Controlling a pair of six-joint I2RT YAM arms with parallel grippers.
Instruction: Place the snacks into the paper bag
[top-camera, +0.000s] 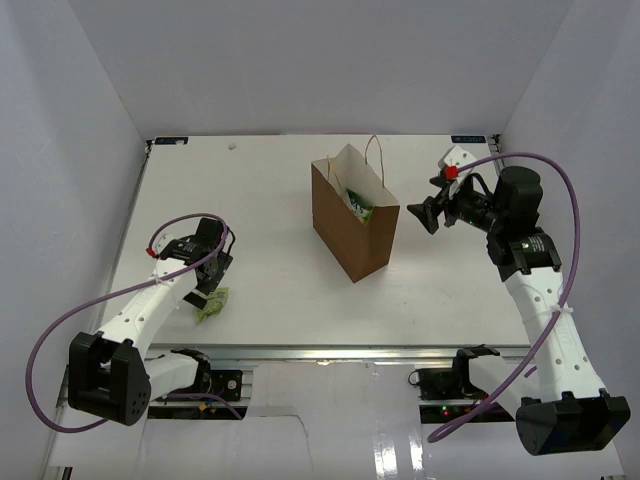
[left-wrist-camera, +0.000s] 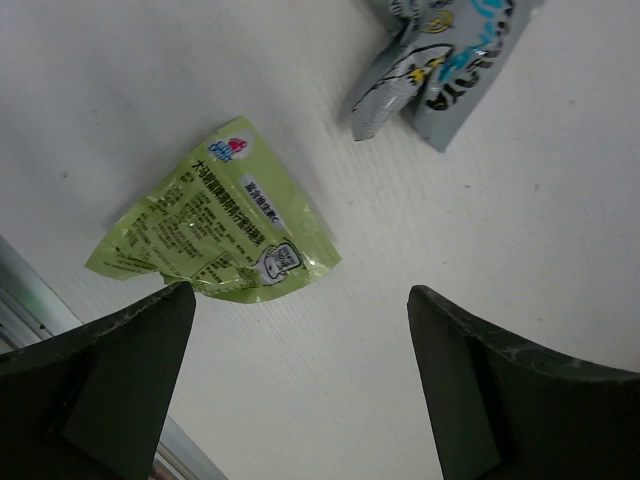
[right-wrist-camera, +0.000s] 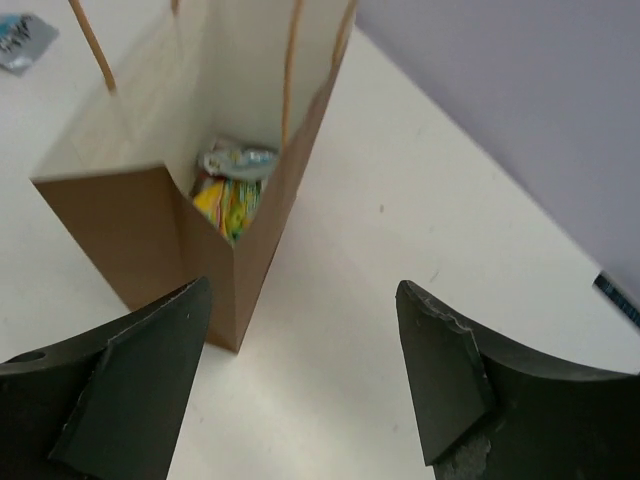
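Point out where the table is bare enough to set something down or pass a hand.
Bare: the back-left stretch between the paper bag and the left wall, and the front strip between bag and near edge. Crowded: around the left gripper, where the green packet and silvery packet lie.

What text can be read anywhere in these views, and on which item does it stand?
"ATA": what seems to be the end of a dark word on the silvery packet; the rest is cut off.
On the green packet: Chinese print and a small red logo, too blurred to read.
On the packets in the paper bag: nothing legible.
On the label at the far edge of the table: too small to read.
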